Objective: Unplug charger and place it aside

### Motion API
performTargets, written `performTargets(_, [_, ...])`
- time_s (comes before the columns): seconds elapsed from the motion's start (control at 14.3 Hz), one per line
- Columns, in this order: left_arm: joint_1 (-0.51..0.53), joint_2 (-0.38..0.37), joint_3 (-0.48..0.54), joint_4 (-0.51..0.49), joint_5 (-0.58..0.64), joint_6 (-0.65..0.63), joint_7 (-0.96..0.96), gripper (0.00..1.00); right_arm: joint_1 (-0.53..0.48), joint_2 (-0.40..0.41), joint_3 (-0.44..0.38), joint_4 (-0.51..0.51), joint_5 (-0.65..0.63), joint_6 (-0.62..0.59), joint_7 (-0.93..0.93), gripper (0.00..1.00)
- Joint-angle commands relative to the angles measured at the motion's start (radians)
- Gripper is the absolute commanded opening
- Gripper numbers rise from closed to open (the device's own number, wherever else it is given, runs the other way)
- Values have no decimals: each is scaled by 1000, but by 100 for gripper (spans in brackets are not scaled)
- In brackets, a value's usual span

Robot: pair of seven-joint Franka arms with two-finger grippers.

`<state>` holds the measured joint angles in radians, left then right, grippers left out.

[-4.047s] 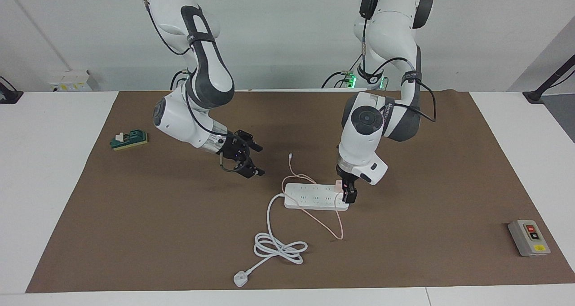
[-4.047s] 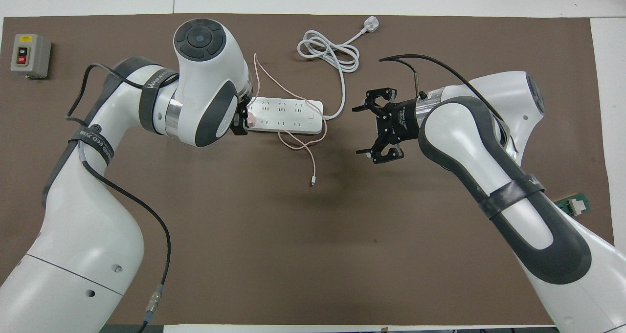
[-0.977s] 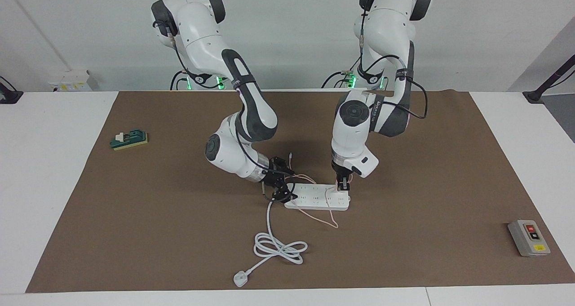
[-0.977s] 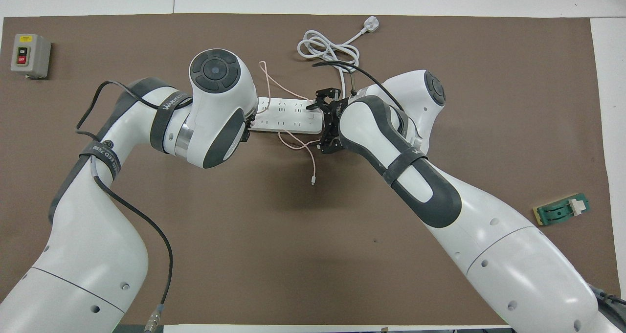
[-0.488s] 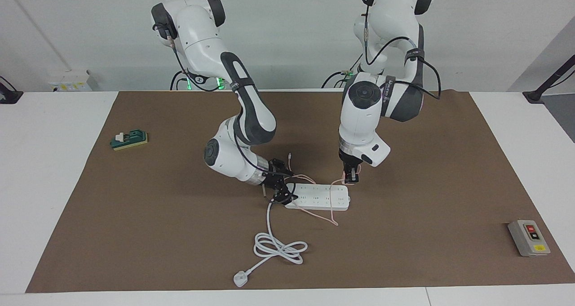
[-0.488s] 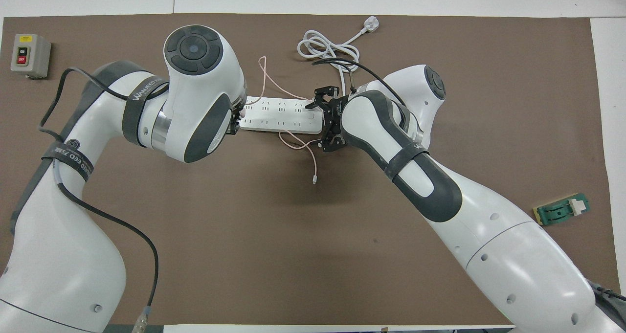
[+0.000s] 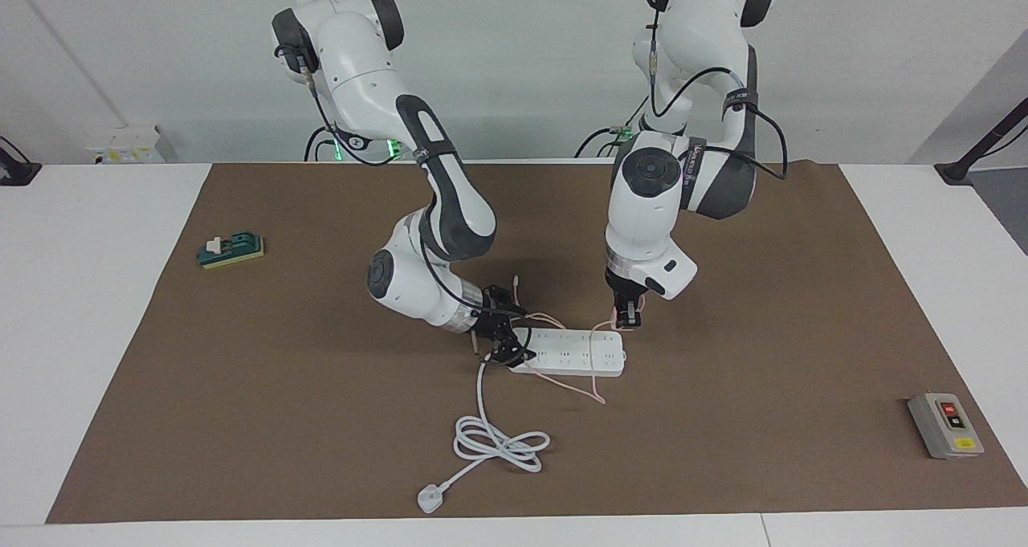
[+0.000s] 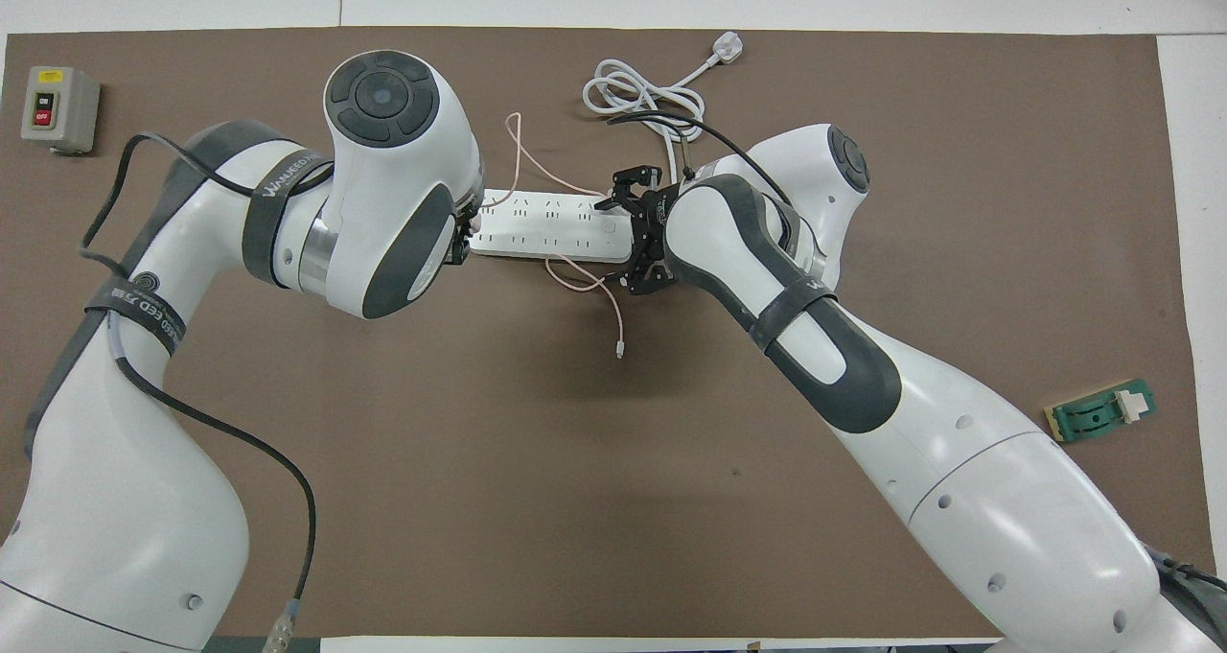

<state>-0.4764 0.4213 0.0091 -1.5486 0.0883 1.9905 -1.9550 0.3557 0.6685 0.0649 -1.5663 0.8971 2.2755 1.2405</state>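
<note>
A: Now, item one: left claw (image 7: pixel 629 317)?

B: Closed on the charger (image 7: pixel 616 315). Hangs over the strip (image 7: pixel 572 353), at its end toward the left arm.

A: Change since a few seconds ago?

B: Charger was seated in the end socket with the claw on it. It is now out and lifted just clear of the strip. So I judge the unplugging done; setting it aside remains.

A: Item two: right claw (image 7: pixel 504 342)?

B: Open, fingers spread across the strip's other end. It was up in the air toward the right arm's side; it has come down, apparently to hold the strip while the charger was pulled. I cannot tell how hard it presses.

A: Item three: cable (image 8: pixel 618 322)?

B: Thin, pink, draped across the strip; its free tip lies on the mat nearer the robots. It trails from the charger and may drag the strip when the charger goes.

A: Outlying stock?

B: White cord (image 7: pixel 499 442), coiled, farther from the robots than the strip. Switch box (image 7: pixel 944 425), well apart, toward the left arm's end.

A: Differences between views?

B: Facing view shows the gap between charger and strip. Overhead view hides that claw and charger under the left arm's wrist, but shows the right claw's spread and most of the cable's run.
</note>
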Motion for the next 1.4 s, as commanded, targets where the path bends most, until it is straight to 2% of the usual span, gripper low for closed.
performTargets(0.0, [1, -1, 2, 5, 13, -18, 11, 0, -7, 22, 4, 26, -17, -13, -7, 100])
performTargets(0.21, [1, -3, 2, 7, 11, -22, 33, 0, -20, -21, 3, 23, -23, -45, -3, 100])
performTargets(0.42, [10, -3, 2, 73, 8, -122, 108, 0, -32, -96, -10, 2, -46, -97, -9, 100])
performTargets(0.63, [41, -6, 3, 123, 1, -228, 246, 0, -66, -171, -8, 5, -156, -184, -12, 100])
performTargets(1.05, [90, -108, 6, 137, 2, -312, 600, 0, -69, -381, -8, -17, -456, -346, -15, 100])
performTargets(1.33, [140, -151, 5, 137, -7, -348, 812, 0, -144, -455, -8, -17, -527, -439, -39, 100])
